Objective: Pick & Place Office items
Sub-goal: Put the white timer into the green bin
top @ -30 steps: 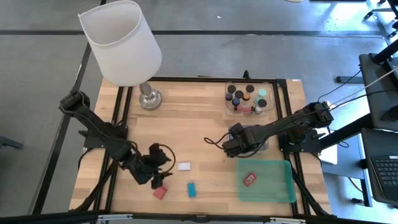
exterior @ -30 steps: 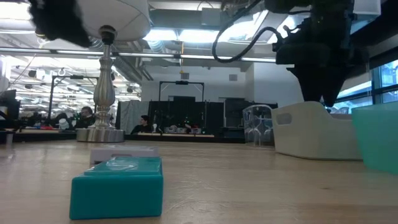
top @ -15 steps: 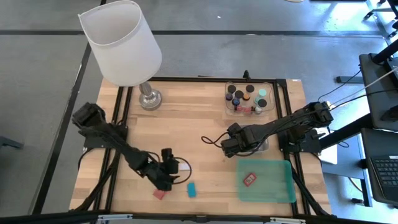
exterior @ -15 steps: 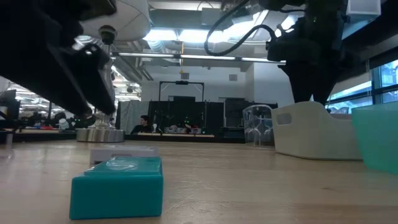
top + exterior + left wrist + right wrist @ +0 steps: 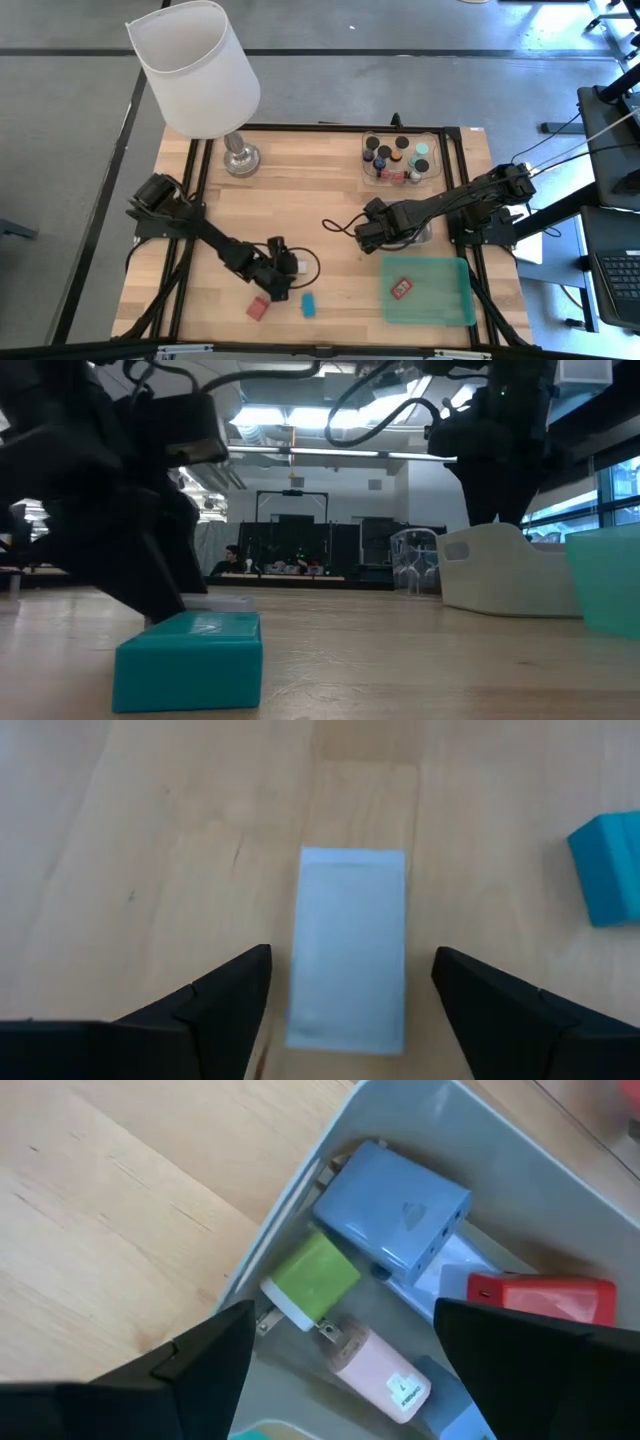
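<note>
The left arm reaches low across the front of the table, and the left gripper (image 5: 284, 262) points down with its two dark fingers (image 5: 215, 1000) spread wide apart. The right arm stretches in from the right side, and the right gripper (image 5: 366, 235) hangs with its fingers (image 5: 190, 1355) wide open too.

A white-shaded lamp (image 5: 196, 72) stands at the desk's (image 5: 310, 210) far left; a green tray (image 5: 445, 297) lies near right, a clear tray (image 5: 374, 172) far right.
</note>
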`<action>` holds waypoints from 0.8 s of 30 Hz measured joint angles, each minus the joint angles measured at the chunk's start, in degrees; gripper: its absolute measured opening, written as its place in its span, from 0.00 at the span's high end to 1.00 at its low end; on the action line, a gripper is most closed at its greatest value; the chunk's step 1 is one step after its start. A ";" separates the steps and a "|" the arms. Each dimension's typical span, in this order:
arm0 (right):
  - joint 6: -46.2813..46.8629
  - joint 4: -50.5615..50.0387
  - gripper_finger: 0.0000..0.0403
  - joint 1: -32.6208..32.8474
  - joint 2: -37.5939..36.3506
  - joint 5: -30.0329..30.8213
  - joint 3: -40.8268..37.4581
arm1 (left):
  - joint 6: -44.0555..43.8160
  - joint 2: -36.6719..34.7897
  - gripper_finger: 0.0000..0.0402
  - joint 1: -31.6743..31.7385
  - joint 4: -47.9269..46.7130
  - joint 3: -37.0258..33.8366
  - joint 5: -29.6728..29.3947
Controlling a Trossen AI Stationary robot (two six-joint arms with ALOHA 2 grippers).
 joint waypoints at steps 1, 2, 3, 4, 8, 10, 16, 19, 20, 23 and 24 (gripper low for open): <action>-0.34 0.00 0.23 0.00 0.00 0.00 0.01 | -0.05 0.12 0.32 0.14 0.24 0.02 0.65; -0.53 0.03 0.23 0.00 0.00 0.00 0.02 | -0.28 0.12 0.34 0.21 0.34 0.01 1.49; -0.83 0.06 0.23 0.00 0.00 -0.01 0.01 | -0.66 0.08 0.37 0.27 0.38 0.01 2.30; -1.03 0.21 0.23 0.00 0.00 -0.03 0.02 | -0.89 -0.05 0.41 0.30 0.41 -0.01 2.90; -1.06 0.99 0.23 0.00 0.00 -0.99 0.02 | -0.97 -0.71 0.60 0.28 1.13 -0.13 4.27; -1.07 1.84 0.23 0.00 0.00 -2.43 0.02 | -1.99 -1.58 0.63 0.27 1.40 -0.21 4.18; -2.77 10.10 0.23 0.00 0.02 -7.47 0.01 | -5.32 -7.74 0.63 0.15 -0.33 -0.56 -0.49; -4.73 18.62 0.23 0.00 0.02 -10.04 0.02 | -4.94 -11.93 0.63 0.21 -0.60 -0.50 -5.98; -5.49 21.52 0.23 0.01 0.02 -10.62 0.02 | -4.40 -13.30 0.63 0.21 -0.94 -0.52 -7.63; -6.27 30.76 0.23 0.02 0.02 -11.93 0.02 | -2.70 -17.77 0.63 0.15 -0.47 -0.41 -11.94; -6.74 33.86 0.23 0.02 0.02 -12.09 0.02 | -1.98 -19.06 0.63 0.15 -0.54 -0.41 -13.17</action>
